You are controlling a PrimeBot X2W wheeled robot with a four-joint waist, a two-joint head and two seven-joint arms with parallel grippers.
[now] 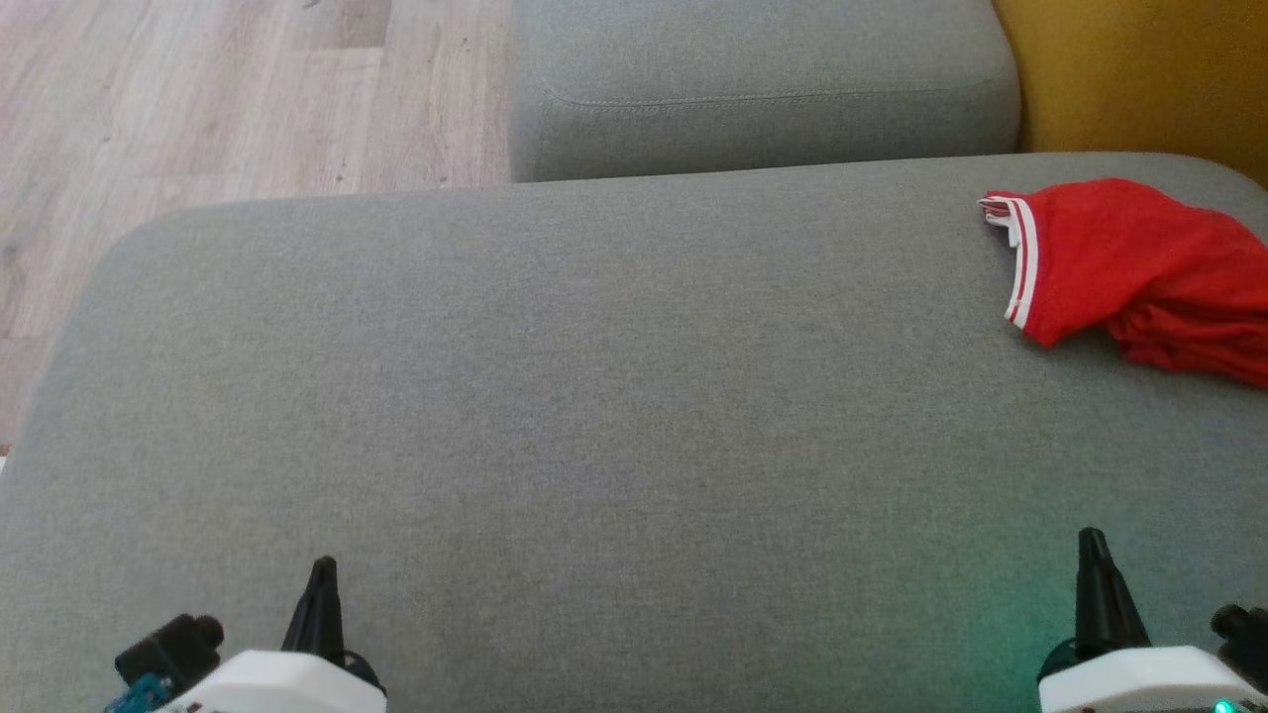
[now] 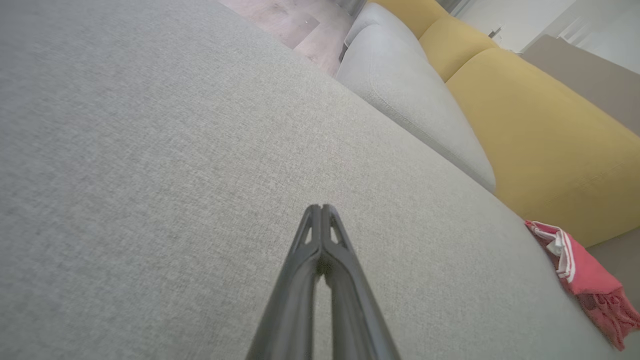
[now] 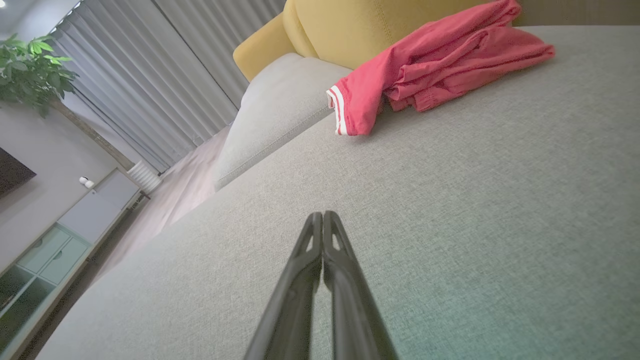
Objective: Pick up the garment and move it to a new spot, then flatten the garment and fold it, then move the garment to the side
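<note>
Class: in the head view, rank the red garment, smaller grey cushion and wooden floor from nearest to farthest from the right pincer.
1. Red garment, ahead of the right pincer, right side.
2. Smaller grey cushion, beyond, centre.
3. Wooden floor, far left.

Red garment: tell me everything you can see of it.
The red garment looks like soft knit cloth, with a white-striped band along one opening. It lies crumpled in loose folds, not flattened, at the far right of the grey cushion, near the yellow backrest. It rests on the cushion; whether it touches the backrest I cannot tell.
</note>
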